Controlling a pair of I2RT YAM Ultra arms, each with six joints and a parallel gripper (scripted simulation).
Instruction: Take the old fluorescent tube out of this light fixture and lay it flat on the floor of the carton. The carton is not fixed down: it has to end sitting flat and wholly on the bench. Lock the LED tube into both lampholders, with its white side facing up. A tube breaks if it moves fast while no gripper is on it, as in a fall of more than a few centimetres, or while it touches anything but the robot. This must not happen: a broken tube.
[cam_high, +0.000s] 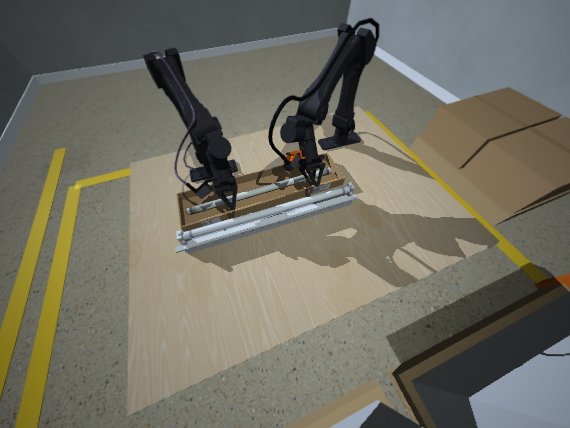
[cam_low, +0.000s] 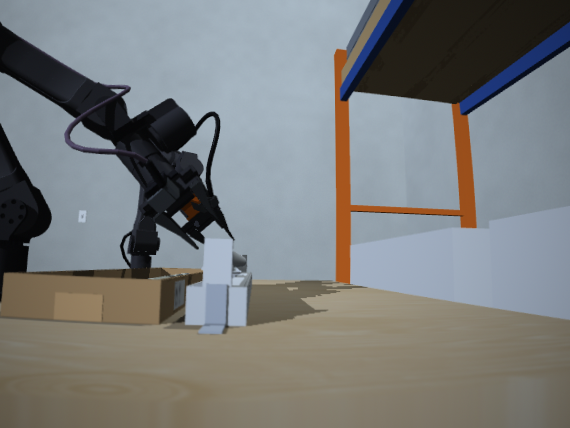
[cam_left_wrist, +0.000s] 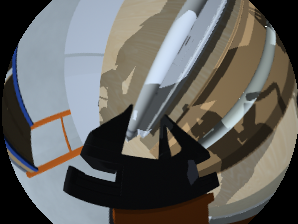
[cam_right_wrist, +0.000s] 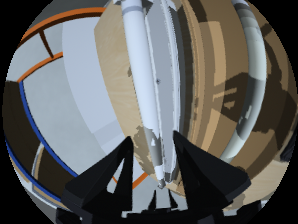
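Observation:
A white tube (cam_high: 267, 212) (cam_left_wrist: 172, 42) (cam_right_wrist: 140, 75) lies along the fixture (cam_high: 275, 218) (cam_low: 195, 305), its ends at the lampholders (cam_high: 181, 236) (cam_high: 348, 189) (cam_low: 218, 260); locking cannot be told. A duller glass tube with metal ends (cam_high: 250, 193) (cam_left_wrist: 263, 65) (cam_right_wrist: 257, 75) lies inside the carton (cam_high: 180, 207) (cam_low: 130, 300), which looks flat on the bench. My left gripper (cam_high: 316, 184) (cam_left_wrist: 147, 112) is partly open and empty, above the fixture side of the carton. My right gripper (cam_high: 232, 206) (cam_right_wrist: 152, 137) is likewise partly open and empty, slightly above and behind the white tube.
The carton stands close beside the fixture, on the arms' side of it, on the wooden bench (cam_high: 200, 325). The carton's walls rise around the glass tube. A racking frame (cam_low: 342, 175) and large boxes (cam_high: 480, 135) stand beyond the bench.

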